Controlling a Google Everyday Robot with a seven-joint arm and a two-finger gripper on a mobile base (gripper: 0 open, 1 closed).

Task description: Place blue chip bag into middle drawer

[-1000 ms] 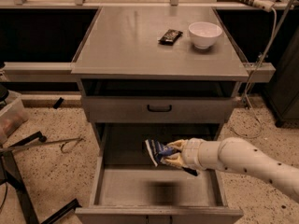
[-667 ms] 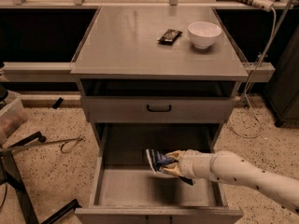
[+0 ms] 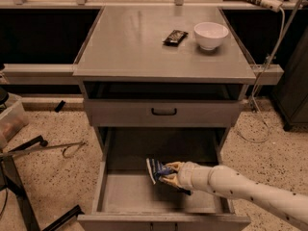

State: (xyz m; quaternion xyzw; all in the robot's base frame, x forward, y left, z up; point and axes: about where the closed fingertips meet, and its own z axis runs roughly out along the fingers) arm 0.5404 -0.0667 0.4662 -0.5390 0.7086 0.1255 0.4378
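Observation:
The blue chip bag (image 3: 156, 169) is a glossy blue foil bag held inside the open middle drawer (image 3: 130, 194), a deep grey box pulled out at the bottom of the cabinet. My gripper (image 3: 168, 175) is shut on the bag's right side and holds it low, just above the drawer floor near its middle. The white arm reaches in from the lower right. Part of the bag is hidden behind the gripper.
A shut upper drawer (image 3: 163, 112) with a black bar handle sits above. On the cabinet top stand a white bowl (image 3: 210, 34) and a small dark snack wrapper (image 3: 174, 37). A cable hangs at the right. Metal stand legs (image 3: 29, 177) lie at the left.
My gripper has moved down and to the left with the blue chip bag, going deeper into the open drawer.

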